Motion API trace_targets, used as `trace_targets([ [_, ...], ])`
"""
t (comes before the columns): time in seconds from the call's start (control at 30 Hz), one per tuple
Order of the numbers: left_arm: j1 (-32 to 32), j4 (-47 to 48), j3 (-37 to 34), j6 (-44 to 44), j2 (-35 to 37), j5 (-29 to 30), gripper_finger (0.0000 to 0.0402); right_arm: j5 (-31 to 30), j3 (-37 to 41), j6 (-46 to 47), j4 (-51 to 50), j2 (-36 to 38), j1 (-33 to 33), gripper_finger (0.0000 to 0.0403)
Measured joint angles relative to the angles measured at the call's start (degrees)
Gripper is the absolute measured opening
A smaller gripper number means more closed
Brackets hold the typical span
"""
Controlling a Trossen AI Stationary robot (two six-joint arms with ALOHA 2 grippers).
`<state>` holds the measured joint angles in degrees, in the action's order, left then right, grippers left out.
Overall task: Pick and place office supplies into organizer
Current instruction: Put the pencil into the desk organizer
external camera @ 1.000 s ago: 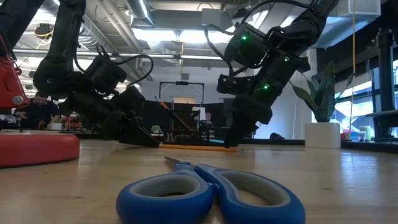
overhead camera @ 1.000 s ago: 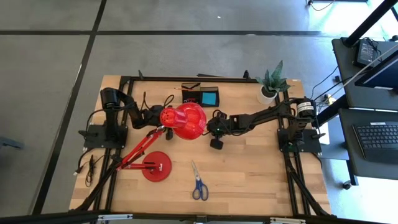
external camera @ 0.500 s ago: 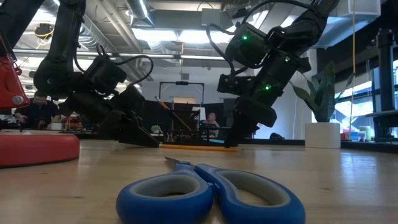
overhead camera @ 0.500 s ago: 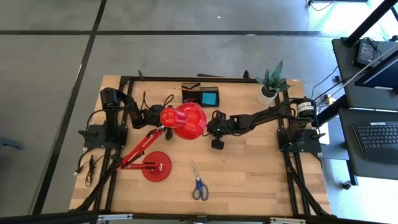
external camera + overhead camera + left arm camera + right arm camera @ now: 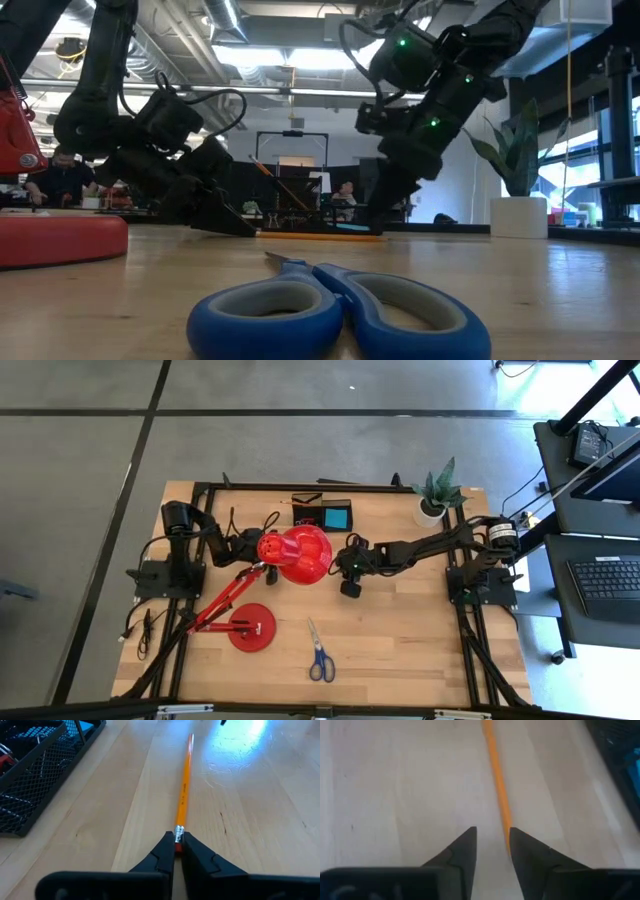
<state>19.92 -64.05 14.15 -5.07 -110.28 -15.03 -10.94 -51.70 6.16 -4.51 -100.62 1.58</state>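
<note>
An orange pencil (image 5: pixel 184 795) lies flat on the wooden table, its length pointing away from my left gripper (image 5: pixel 177 847), which is shut on its eraser end. In the high view the red lamp head (image 5: pixel 295 553) hides that gripper. My right gripper (image 5: pixel 492 845) hangs open just above the pencil's (image 5: pixel 497 780) other end, and the pencil runs under the inner edge of one finger. The black mesh organizer (image 5: pixel 322 515) stands at the far edge, beside the pencil (image 5: pixel 320 236). Blue-handled scissors (image 5: pixel 319 653) lie flat near the front edge. My left gripper pinches the pencil's eraser end (image 5: pixel 178 836), by the metal band, between its two fingertips. The fingers come slanting down at a low angle from the table's left, in line with the pencil. The rest of the pencil lies on the table.
The red lamp's round base (image 5: pixel 252 627) and jointed arm take up the front left. A potted plant (image 5: pixel 436 495) stands at the far right corner. Bare wood stretches between the scissors and the right arm. People sit in the room beyond the table.
My right gripper has risen off the table; its fingertips, which were down at the pencil, now hang above it. The pencil has stayed where it lay.
</note>
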Motion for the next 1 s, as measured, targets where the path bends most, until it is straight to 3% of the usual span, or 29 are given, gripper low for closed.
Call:
trace_targets([
  [0.17, 0.00, -0.04, -0.02, 0.08, 0.00, -0.06, 0.0007, -0.32, -0.07, 3.97, -2.30, 0.17, -0.05, 0.0134],
  [0.5, -0.02, -1.29, -0.28, 2.44, 0.13, -1.17, 0.0004, -0.39, -0.13, 7.01, -5.77, -0.07, -0.68, 0.0132],
  [0.8, 0.04, 2.47, -1.20, 3.03, 4.93, -3.19, 0.0003, -0.46, -0.17, 7.05, -6.60, -0.05, -0.70, 0.0132],
  [1.0, 0.08, 5.87, -2.34, 2.71, 11.80, -4.62, 0.0003, -0.48, -0.22, 6.96, -6.87, 0.00, -0.70, 0.0132],
])
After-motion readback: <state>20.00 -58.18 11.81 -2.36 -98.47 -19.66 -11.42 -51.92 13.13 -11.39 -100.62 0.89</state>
